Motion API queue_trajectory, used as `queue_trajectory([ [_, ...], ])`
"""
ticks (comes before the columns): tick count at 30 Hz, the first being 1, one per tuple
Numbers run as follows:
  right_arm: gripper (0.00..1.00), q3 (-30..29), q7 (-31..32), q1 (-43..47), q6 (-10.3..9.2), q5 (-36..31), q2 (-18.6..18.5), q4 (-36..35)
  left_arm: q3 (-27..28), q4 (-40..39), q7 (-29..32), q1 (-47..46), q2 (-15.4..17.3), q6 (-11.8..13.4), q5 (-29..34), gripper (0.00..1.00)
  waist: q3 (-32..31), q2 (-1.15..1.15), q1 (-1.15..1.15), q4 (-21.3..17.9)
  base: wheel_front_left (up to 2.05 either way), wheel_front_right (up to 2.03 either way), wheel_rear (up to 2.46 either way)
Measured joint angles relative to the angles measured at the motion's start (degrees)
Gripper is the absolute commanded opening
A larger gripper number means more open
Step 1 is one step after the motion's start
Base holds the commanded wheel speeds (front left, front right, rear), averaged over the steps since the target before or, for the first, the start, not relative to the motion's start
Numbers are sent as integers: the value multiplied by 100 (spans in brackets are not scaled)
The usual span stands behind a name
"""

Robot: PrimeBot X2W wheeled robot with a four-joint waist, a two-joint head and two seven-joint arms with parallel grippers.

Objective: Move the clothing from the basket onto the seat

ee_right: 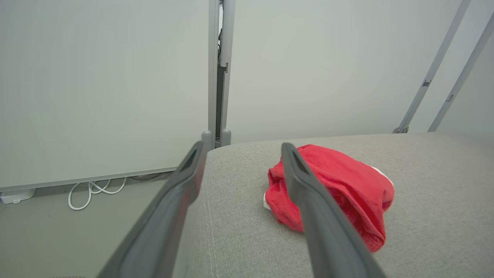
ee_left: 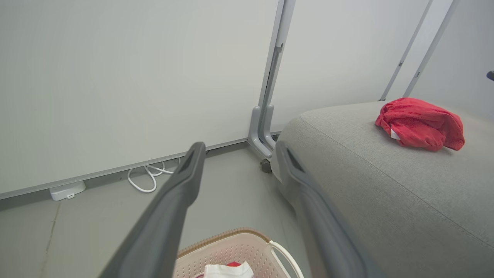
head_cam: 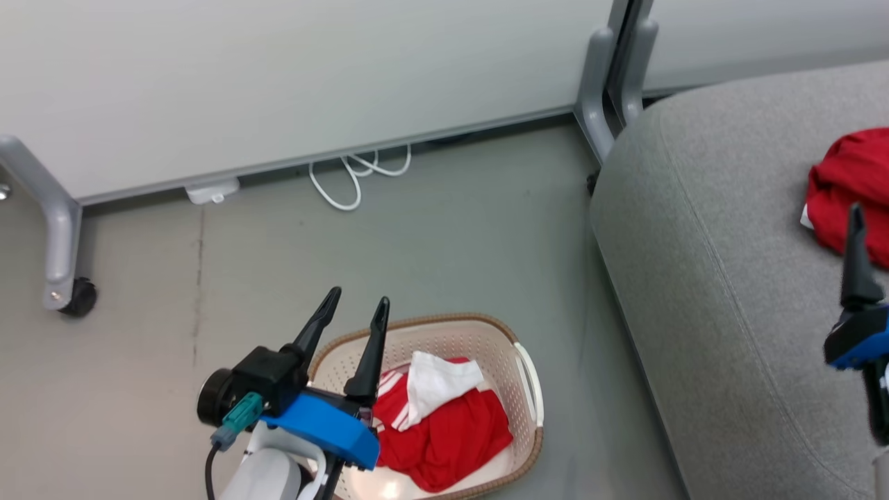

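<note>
Now, red garment (ee_right: 343,185): on the seat (head_cam: 715,292).
Striped garment (head_cam: 451,430): in basket (head_cam: 451,319) beside the seat.
Left gripper (head_cam: 359,295): spread, empty.
Right gripper (ee_right: 243,146): spread, over the seat.

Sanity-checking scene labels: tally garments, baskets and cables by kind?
Garments: 2 (plain red garment on the seat, red-and-white garment in the basket)
Baskets: 1
Cables: 1 (white cable on the floor)
Total: 4
</note>
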Motion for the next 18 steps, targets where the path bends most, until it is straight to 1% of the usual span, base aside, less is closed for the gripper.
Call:
queue_trajectory([
  [4,100,190,282,529,0,85,187,-693,261,-10,0,249,-49,0,21,100,-294,0,0,130,0,0,0],
  [9,100,345,520,1074,0,140,447,-1295,560,-5,0,448,-70,0,105,100,-506,0,0,359,0,0,0],
  [13,100,435,593,1388,0,144,636,-1566,805,-18,1,546,-77,0,166,100,-600,0,0,540,0,0,0],
  [18,100,592,569,1672,0,165,836,-1707,1088,-34,0,659,-76,0,220,100,-692,0,0,701,0,0,0],
])
